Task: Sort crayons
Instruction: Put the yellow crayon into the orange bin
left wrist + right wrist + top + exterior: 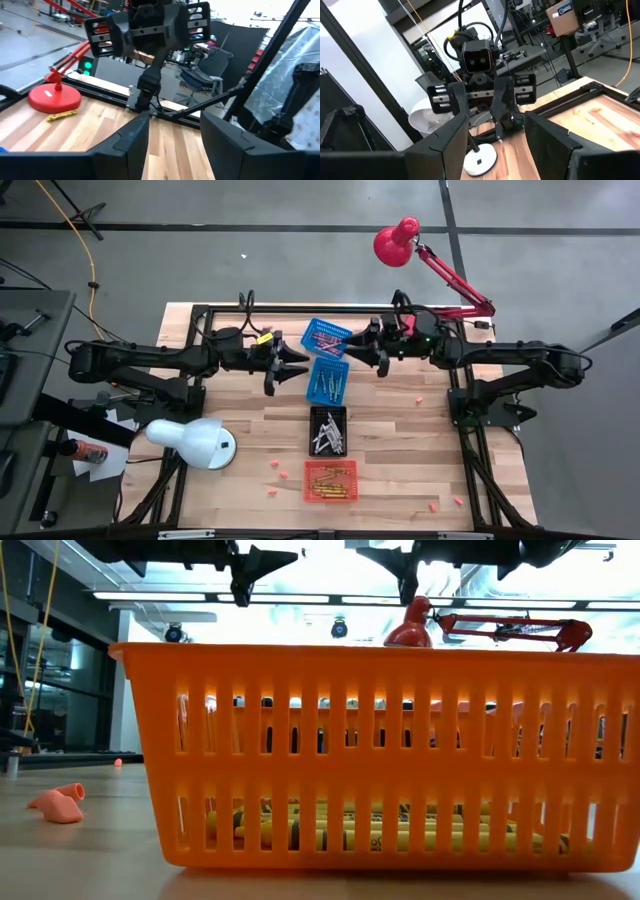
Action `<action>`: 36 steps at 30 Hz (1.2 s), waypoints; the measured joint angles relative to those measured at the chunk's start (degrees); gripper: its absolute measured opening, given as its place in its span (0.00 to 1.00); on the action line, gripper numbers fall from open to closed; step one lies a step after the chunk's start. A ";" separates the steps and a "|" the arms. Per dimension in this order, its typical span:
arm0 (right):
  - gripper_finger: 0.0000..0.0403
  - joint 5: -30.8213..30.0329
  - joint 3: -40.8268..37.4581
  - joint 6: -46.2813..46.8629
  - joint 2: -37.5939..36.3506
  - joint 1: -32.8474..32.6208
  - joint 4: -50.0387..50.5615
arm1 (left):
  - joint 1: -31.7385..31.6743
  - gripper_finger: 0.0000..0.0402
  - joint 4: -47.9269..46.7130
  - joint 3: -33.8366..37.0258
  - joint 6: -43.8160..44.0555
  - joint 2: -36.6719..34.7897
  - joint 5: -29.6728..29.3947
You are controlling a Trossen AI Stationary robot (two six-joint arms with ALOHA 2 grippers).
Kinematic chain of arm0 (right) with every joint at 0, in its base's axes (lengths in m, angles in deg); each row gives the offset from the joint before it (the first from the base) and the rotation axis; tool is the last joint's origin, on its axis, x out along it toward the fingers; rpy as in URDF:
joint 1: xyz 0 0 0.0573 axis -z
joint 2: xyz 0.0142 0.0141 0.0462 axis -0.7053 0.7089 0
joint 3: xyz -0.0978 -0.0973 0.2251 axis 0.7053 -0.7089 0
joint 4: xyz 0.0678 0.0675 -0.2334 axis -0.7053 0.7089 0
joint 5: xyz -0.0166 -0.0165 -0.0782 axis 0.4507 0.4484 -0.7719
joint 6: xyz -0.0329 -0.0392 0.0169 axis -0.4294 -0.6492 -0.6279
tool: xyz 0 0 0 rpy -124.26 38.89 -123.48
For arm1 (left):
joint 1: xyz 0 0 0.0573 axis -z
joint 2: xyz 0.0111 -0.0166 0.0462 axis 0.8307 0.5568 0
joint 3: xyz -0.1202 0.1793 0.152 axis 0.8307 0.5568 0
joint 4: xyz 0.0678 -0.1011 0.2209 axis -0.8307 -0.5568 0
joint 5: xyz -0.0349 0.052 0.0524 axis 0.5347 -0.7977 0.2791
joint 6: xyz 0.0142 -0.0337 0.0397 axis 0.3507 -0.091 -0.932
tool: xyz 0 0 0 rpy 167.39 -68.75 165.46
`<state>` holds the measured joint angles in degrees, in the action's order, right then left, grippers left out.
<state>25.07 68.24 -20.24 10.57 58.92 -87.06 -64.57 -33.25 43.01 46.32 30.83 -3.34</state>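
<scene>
Four small baskets stand in a row down the table's middle. The far blue basket (326, 337) holds pink crayons, the second blue basket (328, 379) pale ones, the black basket (328, 430) grey ones, and the orange basket (331, 480) orange and yellow ones (400, 835). A yellow crayon (62, 115) lies on the table beside the red lamp's base. My left gripper (292, 370) and my right gripper (363, 347) hover high over the blue baskets. They point level at each other, both open with nothing between their fingers (172, 145) (495, 145).
A white lamp (195, 442) stands at the near left and a red lamp (397, 240) reaches over the far right. Small pink bits (272, 467) (433, 505) (58, 804) lie scattered on the near half of the table. Bare wood shows on either side of the baskets.
</scene>
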 joint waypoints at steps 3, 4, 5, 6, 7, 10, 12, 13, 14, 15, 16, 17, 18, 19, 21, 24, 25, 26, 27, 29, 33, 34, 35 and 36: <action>0.47 -0.02 0.00 0.05 0.00 0.02 -1.05 | 0.00 0.41 -0.25 0.00 -0.19 0.00 -1.35; 0.47 -0.03 0.00 0.11 0.00 0.02 -1.11 | 0.00 0.41 -0.33 0.00 0.17 0.00 -1.62; 0.47 -0.09 0.00 0.14 0.00 0.02 -1.07 | 0.00 0.41 -0.38 0.00 0.22 0.00 -1.93; 0.47 -0.46 0.00 0.14 0.00 0.02 -1.05 | 0.02 0.41 -0.42 0.00 0.54 0.00 -2.18; 0.47 -1.06 0.00 0.13 0.00 0.02 -1.07 | 0.04 0.41 -0.55 0.00 0.60 0.00 -2.18; 0.47 -3.17 0.00 0.07 0.00 0.02 -1.05 | 0.07 0.41 -1.49 0.00 0.58 0.00 -2.18; 0.47 -4.01 0.00 0.05 0.00 0.02 -1.05 | 0.07 0.41 -2.15 0.00 0.60 0.00 -2.18; 0.47 -4.18 0.00 0.05 0.00 0.02 -1.05 | 0.07 0.41 -2.48 0.00 0.59 0.00 -2.18; 0.47 -4.46 0.00 0.05 0.00 0.02 -1.05 | 0.07 0.41 -2.79 0.00 0.60 0.00 -2.21; 0.47 -4.79 0.00 0.16 0.00 0.02 -1.05 | 0.07 0.41 -3.15 0.00 0.60 0.00 -2.21; 0.47 -5.20 0.00 0.43 0.00 0.02 -1.03 | 0.07 0.41 -3.67 0.00 0.58 0.00 -2.23; 0.47 -5.71 0.00 0.71 0.00 0.02 -1.02 | 0.07 0.41 -4.32 -0.02 0.58 0.00 -2.24; 0.47 -6.09 0.00 1.49 0.00 0.02 -1.02 | 0.07 0.41 -4.93 -0.02 0.60 0.00 -2.26; 0.47 -6.26 0.00 1.91 0.00 0.02 -1.02 | 0.07 0.41 -5.39 -0.02 0.61 0.00 -2.27; 0.47 -6.40 0.00 2.51 0.00 0.02 -0.99 | 0.07 0.41 -6.02 -0.02 0.61 0.00 -2.27; 0.47 -6.38 0.00 2.58 0.00 0.02 -0.98 | 0.07 0.41 -6.31 -0.02 0.60 0.00 -2.27; 0.47 -6.40 0.00 2.94 0.00 0.02 -0.98 | 0.07 0.41 -6.29 -0.02 0.62 0.00 -2.29; 0.47 -6.44 0.00 2.96 0.00 0.02 -0.98 | 0.07 0.41 -6.29 -0.02 0.60 0.00 -2.28; 0.47 -6.62 0.00 2.96 0.00 0.02 -0.98 | 0.07 0.41 -6.29 -0.02 0.58 0.00 -2.29; 0.47 -7.00 0.00 2.96 0.00 0.02 -0.98 | 0.07 0.41 -6.29 -0.02 0.60 0.00 -2.27; 0.47 -8.44 0.00 2.97 0.00 0.02 -0.96 | 0.07 0.41 -6.40 -0.02 0.60 0.00 -2.27; 0.47 -8.86 0.00 2.96 0.00 0.02 -0.96 | 0.07 0.41 -6.47 -0.02 0.62 0.00 -2.27; 0.47 -9.30 0.00 2.97 0.00 0.02 -0.96 | 0.07 0.41 -6.47 -0.02 0.62 0.00 -2.27; 0.47 -9.61 0.00 2.98 0.00 0.02 -0.96 | 0.07 0.41 -6.47 -0.02 0.62 0.00 -2.27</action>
<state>15.46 68.24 -17.26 10.57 58.94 -88.02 -64.51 -39.72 42.99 46.94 30.83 -5.61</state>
